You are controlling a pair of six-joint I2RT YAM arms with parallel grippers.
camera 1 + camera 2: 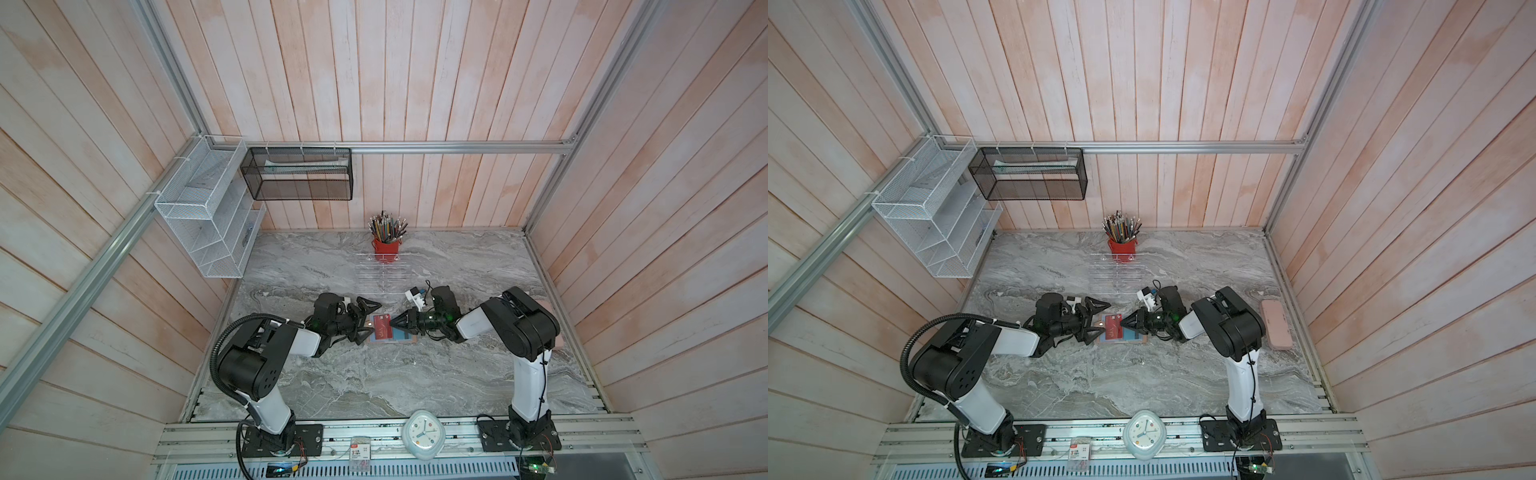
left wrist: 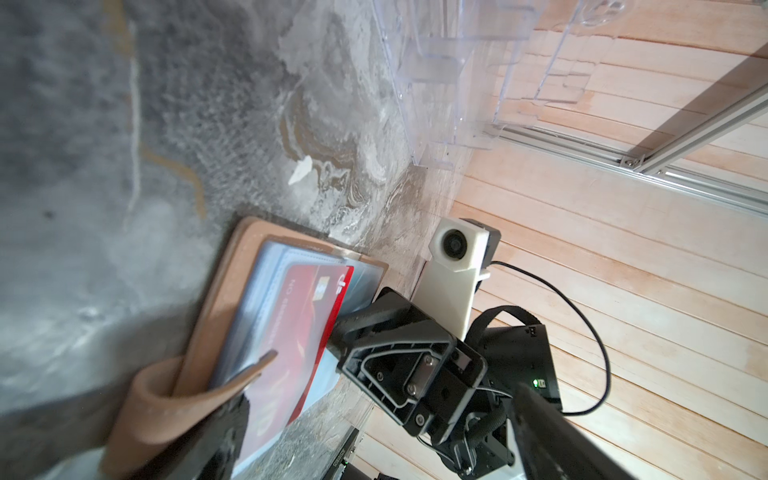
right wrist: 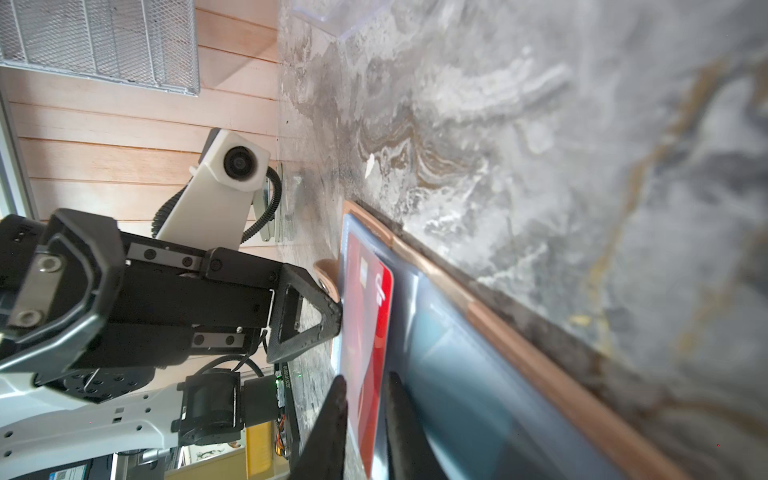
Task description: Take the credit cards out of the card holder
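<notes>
In both top views, the card holder (image 1: pixel 390 341) (image 1: pixel 1126 342) is seen lying open at the middle of the marble table (image 1: pixel 374 386), between both grippers. The left gripper (image 1: pixel 375 320) is spread wide at its edge. The right gripper (image 1: pixel 392 323) is pinched on the red card (image 1: pixel 382 329).

In the left wrist view, the red card (image 2: pixel 307 324) is shown over pale plastic sleeves.

In the right wrist view, it is clamped between two black fingers (image 3: pixel 336 415).

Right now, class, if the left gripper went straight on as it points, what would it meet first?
Likely the card holder with the red card, just ahead of the open left gripper; its height above them is unclear.
</notes>
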